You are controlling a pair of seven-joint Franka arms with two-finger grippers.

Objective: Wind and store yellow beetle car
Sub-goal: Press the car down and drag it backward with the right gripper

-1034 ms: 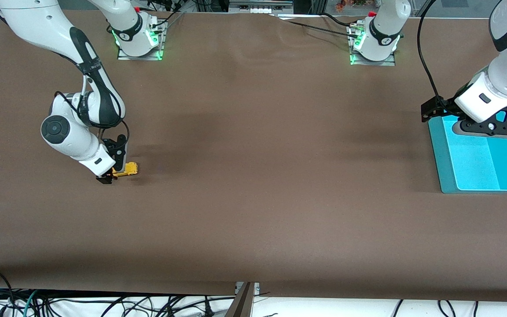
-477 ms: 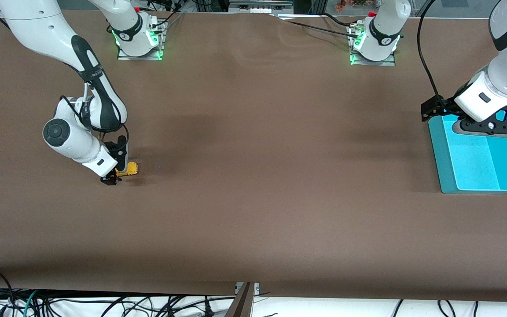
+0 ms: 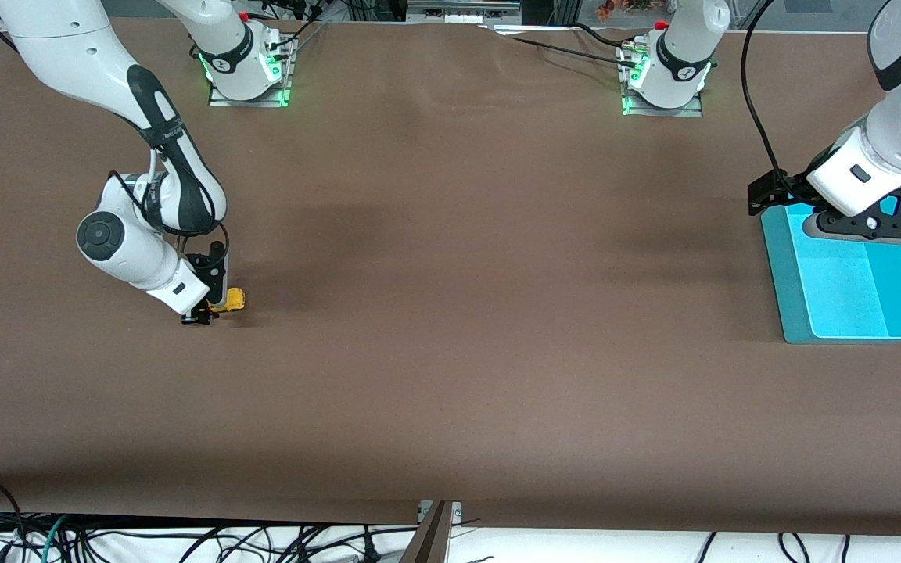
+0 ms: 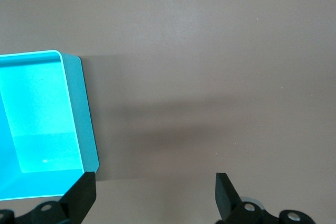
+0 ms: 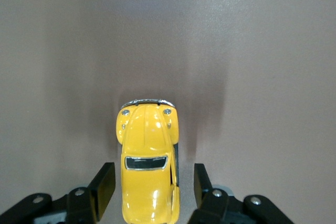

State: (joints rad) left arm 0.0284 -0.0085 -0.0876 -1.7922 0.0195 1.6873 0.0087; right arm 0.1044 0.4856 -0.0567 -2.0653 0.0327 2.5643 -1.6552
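The yellow beetle car (image 3: 231, 300) stands on its wheels on the brown table toward the right arm's end. In the right wrist view the car (image 5: 148, 166) lies lengthwise between the fingers, dark window up. My right gripper (image 3: 208, 309) (image 5: 153, 181) is down at the table around the car's body. Its fingers flank both sides with a narrow gap on each side, so it is open and not gripping. My left gripper (image 3: 866, 227) (image 4: 155, 195) waits open and empty over the edge of the teal tray (image 3: 849, 297).
The teal tray (image 4: 79, 108) sits at the left arm's end of the table, with nothing in it. Both arm bases (image 3: 247, 74) (image 3: 663, 82) stand along the table's edge farthest from the front camera. Cables lie near the bases.
The right gripper's fingers have narrowed around the car, and the hand has settled a little closer over it. The car and the left arm have not moved.
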